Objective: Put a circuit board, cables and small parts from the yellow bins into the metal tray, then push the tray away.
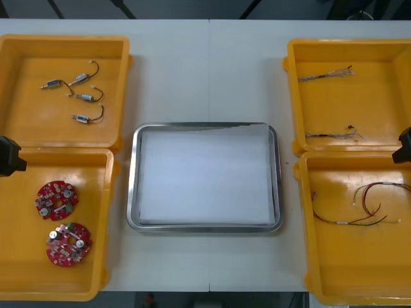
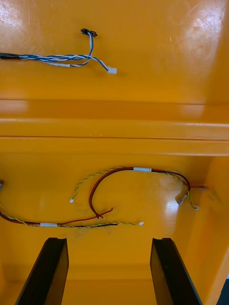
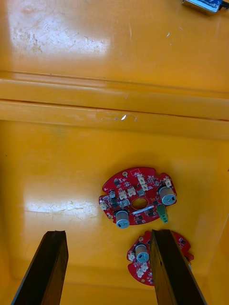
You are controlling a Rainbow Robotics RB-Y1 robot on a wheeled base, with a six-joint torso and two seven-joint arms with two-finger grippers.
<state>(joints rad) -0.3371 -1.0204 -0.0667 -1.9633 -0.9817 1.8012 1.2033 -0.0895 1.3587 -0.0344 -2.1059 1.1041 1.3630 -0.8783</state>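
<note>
Two round red circuit boards (image 1: 56, 199) (image 1: 68, 243) lie in the near left yellow bin (image 1: 26, 269). In the left wrist view one circuit board (image 3: 137, 198) sits beyond my open left gripper (image 3: 107, 267), and a second circuit board (image 3: 143, 259) lies partly hidden behind one finger. My left gripper (image 1: 9, 156) hangs at the table's left edge. Red and yellow cables (image 1: 366, 205) lie in the near right bin (image 1: 321, 269), below my open right gripper (image 2: 109, 267); the same cables (image 2: 129, 183) lie just past its fingers. The metal tray (image 1: 131, 186), white inside, holds nothing.
The far left bin (image 1: 19, 122) holds several small metal parts (image 1: 77, 96) with wires. Twisted blue and white cables (image 1: 327, 74) (image 2: 62, 58) lie in the far right bin (image 1: 379, 109). The right arm's gripper (image 1: 403, 146) shows at the right edge.
</note>
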